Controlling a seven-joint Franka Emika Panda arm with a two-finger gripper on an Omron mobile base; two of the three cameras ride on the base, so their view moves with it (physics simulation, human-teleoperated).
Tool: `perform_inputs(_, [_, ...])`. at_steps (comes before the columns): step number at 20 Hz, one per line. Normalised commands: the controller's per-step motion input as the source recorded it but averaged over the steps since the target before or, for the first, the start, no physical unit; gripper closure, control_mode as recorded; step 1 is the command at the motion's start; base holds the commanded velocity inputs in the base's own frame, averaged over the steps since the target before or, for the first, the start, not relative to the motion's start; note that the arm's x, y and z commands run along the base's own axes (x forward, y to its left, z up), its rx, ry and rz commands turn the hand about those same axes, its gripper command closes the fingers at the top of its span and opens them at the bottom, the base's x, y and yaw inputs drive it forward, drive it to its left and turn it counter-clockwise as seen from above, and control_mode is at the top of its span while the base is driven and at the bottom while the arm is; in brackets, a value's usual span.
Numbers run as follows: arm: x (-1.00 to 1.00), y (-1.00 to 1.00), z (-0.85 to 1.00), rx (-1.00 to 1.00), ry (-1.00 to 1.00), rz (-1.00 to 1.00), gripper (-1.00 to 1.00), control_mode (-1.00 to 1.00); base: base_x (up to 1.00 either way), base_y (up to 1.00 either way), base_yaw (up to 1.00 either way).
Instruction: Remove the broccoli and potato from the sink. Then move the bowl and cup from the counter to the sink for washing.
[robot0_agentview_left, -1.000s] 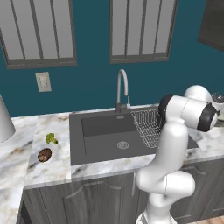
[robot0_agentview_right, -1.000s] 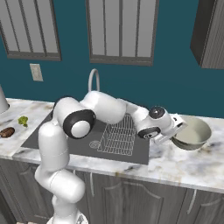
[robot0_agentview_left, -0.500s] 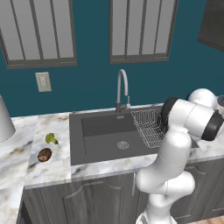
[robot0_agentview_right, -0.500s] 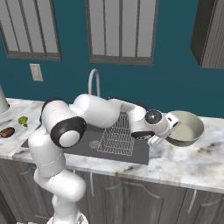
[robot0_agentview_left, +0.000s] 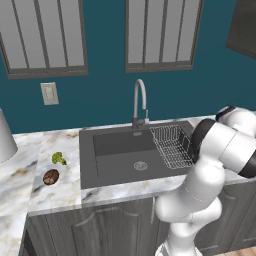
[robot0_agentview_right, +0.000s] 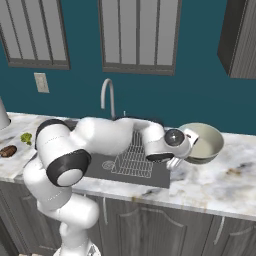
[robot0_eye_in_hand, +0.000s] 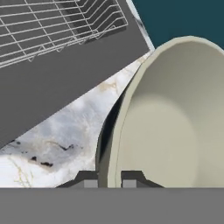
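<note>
text: none readable | labels: none | brands: none | numbers: none | signs: none

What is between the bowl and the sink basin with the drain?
In the right base view, the wire rack lies between the bowl and the sink basin.

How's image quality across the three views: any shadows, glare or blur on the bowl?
Hand view: bowl sharp, soft shading inside, dark shading under its rim on its outer side, no glare. Right base view: bowl evenly lit, slightly coarse render. Left base view: flat lighting, sink uniformly dark, no blur.
</note>
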Motion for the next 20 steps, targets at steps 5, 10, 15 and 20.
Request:
perform_inputs(5, [-0.08,0.13,0.27,-0.04,0.12,0.16,1.0,-1.0,0.0,0.0,0.0])
perform_inputs(10, [-0.1,0.17,0.24,-0.07,0.16,0.11,1.0,-1.0,0.0,0.0,0.0])
perform_inputs(15, [-0.12,0.21,0.21,-0.04,0.11,0.12,1.0,-1.0,0.0,0.0,0.0])
perform_inputs(20, [-0.17,0.23,0.13,0.0,0.0,0.15,1.0,-1.0,0.0,0.0,0.0])
